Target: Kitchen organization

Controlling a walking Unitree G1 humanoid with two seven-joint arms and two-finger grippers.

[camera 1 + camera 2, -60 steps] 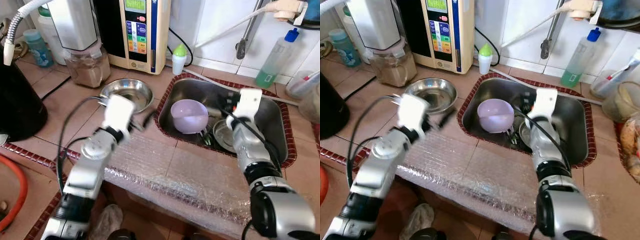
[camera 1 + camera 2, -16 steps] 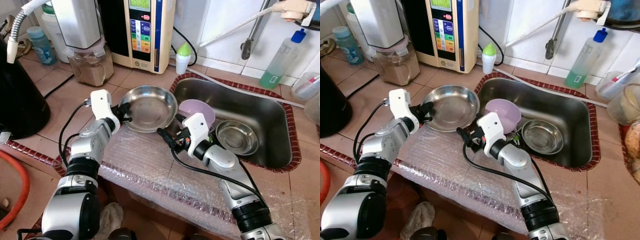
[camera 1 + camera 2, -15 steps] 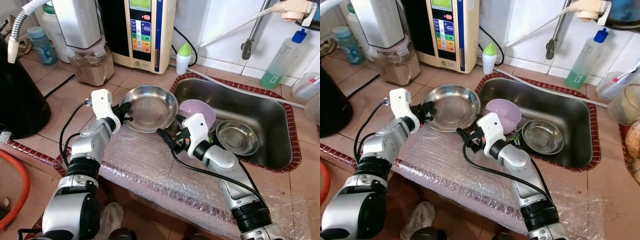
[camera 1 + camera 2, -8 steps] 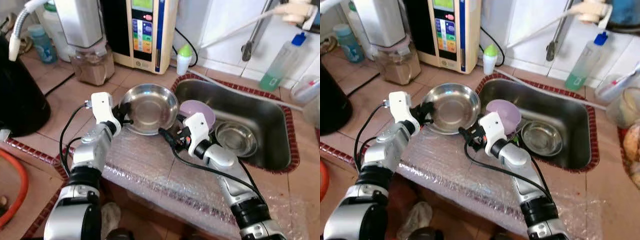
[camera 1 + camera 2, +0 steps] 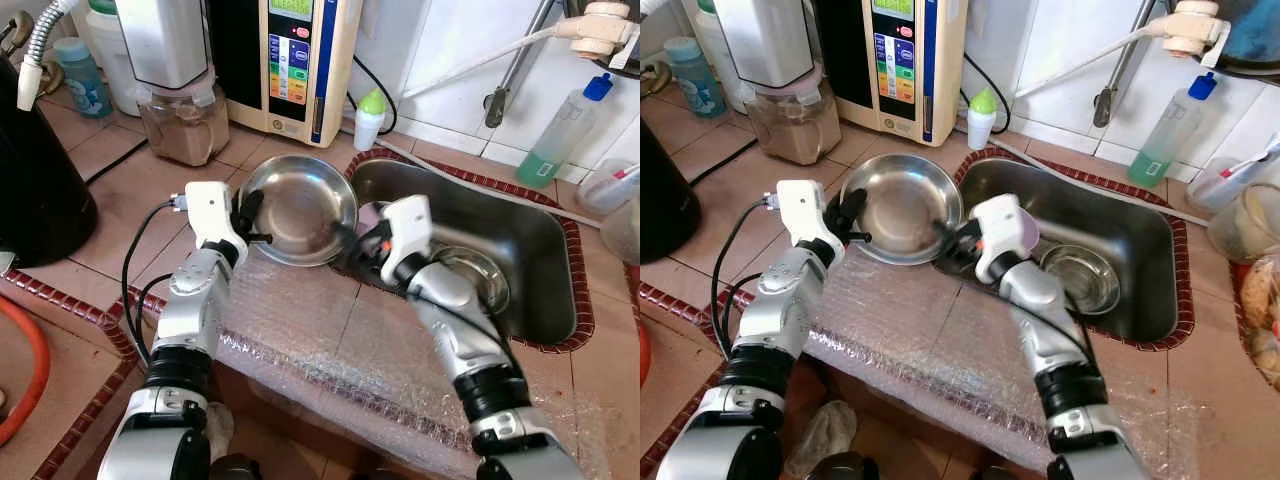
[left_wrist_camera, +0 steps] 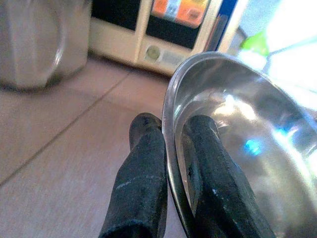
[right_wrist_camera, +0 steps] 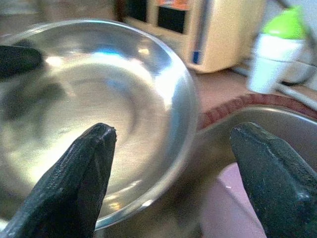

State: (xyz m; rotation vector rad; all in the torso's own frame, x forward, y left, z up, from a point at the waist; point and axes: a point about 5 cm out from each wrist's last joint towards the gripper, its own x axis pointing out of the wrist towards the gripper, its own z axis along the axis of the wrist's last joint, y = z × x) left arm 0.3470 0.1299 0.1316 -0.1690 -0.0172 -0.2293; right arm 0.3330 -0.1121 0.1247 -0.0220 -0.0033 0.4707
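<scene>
A shiny steel bowl [image 5: 300, 207] is held tilted over the counter at the sink's left rim. My left gripper [image 5: 248, 214] is shut on its near-left rim; in the left wrist view its fingers [image 6: 143, 183] pinch the thin edge of the steel bowl [image 6: 233, 144]. My right gripper [image 5: 350, 238] is open at the bowl's right side; in the right wrist view its fingers [image 7: 84, 183] straddle the steel bowl's [image 7: 99, 109] rim without touching it. A lilac bowl [image 5: 371, 212] sits in the sink [image 5: 545, 245], mostly hidden behind my right wrist. A second steel bowl [image 5: 482, 280] lies on the sink floor.
Bubble wrap [image 5: 330, 345] covers the counter's front edge. Behind stand a water ioniser [image 5: 290, 55], a blender jar of brown powder [image 5: 182, 120], a green-capped bottle [image 5: 369, 117] and a soap bottle [image 5: 560, 130]. A black kettle [image 5: 35, 190] stands at far left.
My right gripper has swung in to the steel bowl's right rim, now covering most of the lilac bowl. The left gripper still holds the bowl. The camera shifted slightly.
</scene>
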